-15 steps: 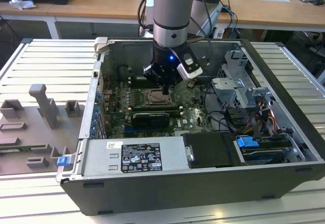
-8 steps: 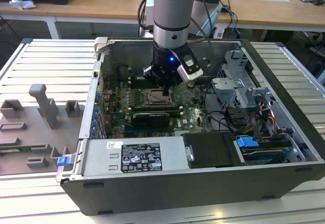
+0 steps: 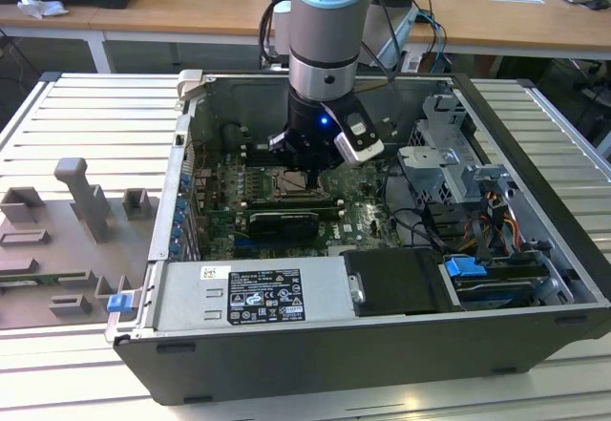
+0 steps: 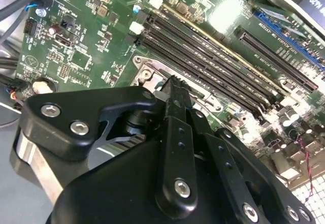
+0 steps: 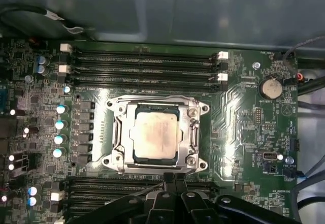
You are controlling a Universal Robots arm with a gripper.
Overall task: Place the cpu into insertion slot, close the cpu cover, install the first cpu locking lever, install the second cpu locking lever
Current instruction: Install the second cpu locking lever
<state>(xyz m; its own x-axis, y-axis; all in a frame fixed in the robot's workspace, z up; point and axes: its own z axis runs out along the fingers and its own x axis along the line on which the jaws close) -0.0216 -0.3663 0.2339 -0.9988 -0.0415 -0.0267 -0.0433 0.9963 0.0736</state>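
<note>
Item one: the black, multi-link metal gripper point(image 5: 175, 181) on my arm. In the first wrist view its two fingertips stand pressed together with nothing between them, just beside the socket's near edge. In the exterior view I see the gripper point(image 3: 304, 175) hanging low inside the open dark-grey computer case point(image 3: 315, 368), directly over the socket.

Item two: the cpu point(image 5: 154, 133), a small flat square chip with a pale beige-silver metal face. It lies flat inside the insertion slot point(image 5: 120, 113), a square socket with a thin metal rim, and appears squarely seated, so I judge the placing step done.

Item three: the cpu cover point(image 5: 155, 106), a thin silvery metal frame plate with a large window. It appears to lie down around the chip, its window framing the metal face. I cannot tell whether either locking lever is latched.

Item four: the green motherboard point(image 5: 244, 117), with long narrow black memory slots point(image 5: 142, 64) on both sides of the socket, the nearer bank touching distance from my fingertips.

Risks, as I judge them:
- The fingertips sit between the socket frame and the memory slots; a sideways drift could scrape the slot clips or small board components.
- Pressing on the cover if the chip is slightly askew could bend socket pins.
- A thin lever could slip off closed fingertips and spring back.
</note>
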